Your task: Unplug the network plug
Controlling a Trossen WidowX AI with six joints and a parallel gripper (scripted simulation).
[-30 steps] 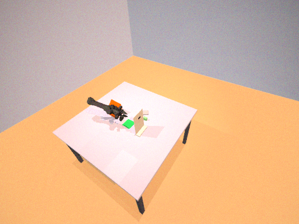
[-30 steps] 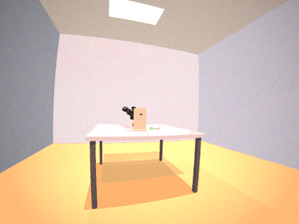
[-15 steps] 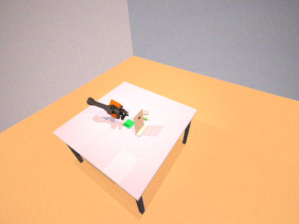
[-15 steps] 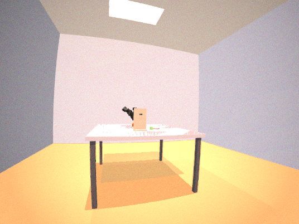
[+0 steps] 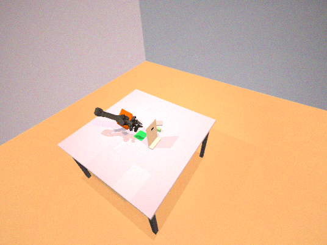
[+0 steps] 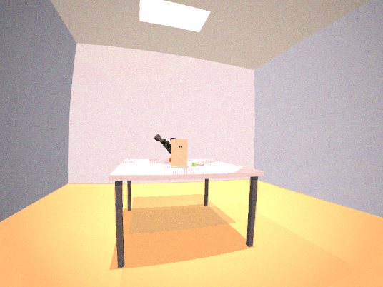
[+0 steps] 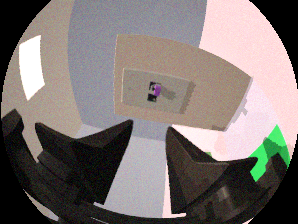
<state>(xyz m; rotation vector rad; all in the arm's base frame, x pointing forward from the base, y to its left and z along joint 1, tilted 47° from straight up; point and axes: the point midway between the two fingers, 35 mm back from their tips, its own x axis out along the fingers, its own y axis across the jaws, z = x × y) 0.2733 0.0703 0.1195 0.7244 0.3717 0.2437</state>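
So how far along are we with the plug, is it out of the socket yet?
Not yet. The approach is still under way: the gripper faces the upright panel, partly open and holding nothing. The plug sits in its socket, apart from the fingers. Pressing the tab, pulling the plug out, setting it inside the green marked square and withdrawing are all left.
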